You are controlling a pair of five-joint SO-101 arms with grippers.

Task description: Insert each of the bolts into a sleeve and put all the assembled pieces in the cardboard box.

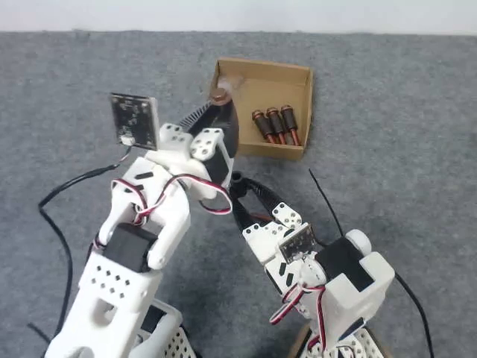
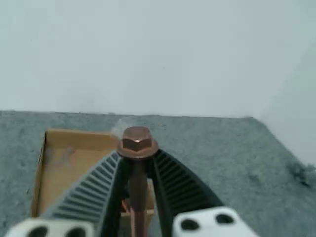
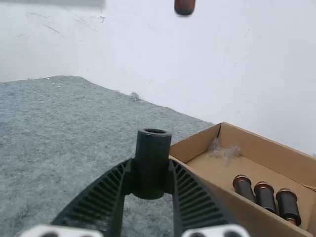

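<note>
My left gripper (image 2: 137,173) is shut on a copper bolt (image 2: 137,148), head up and upright, above the cardboard box (image 2: 54,163); from above the bolt's head (image 1: 218,95) hangs over the box's left part. My right gripper (image 3: 150,182) is shut on a black sleeve (image 3: 152,160), held upright with its open bore up; in the high view that sleeve (image 1: 237,179) sits just in front of the box (image 1: 302,74). Three assembled pieces (image 1: 275,124) lie side by side in the box, also seen as assembled pieces (image 3: 266,196). The bolt's lower end (image 3: 184,6) hangs high above the sleeve.
Grey carpet covers the table (image 1: 402,134). A white wall (image 3: 207,59) stands right behind the box. Black cables (image 1: 56,216) trail on the left and a thin black cable (image 1: 326,200) lies right of the right arm. Open carpet lies to the right of the box.
</note>
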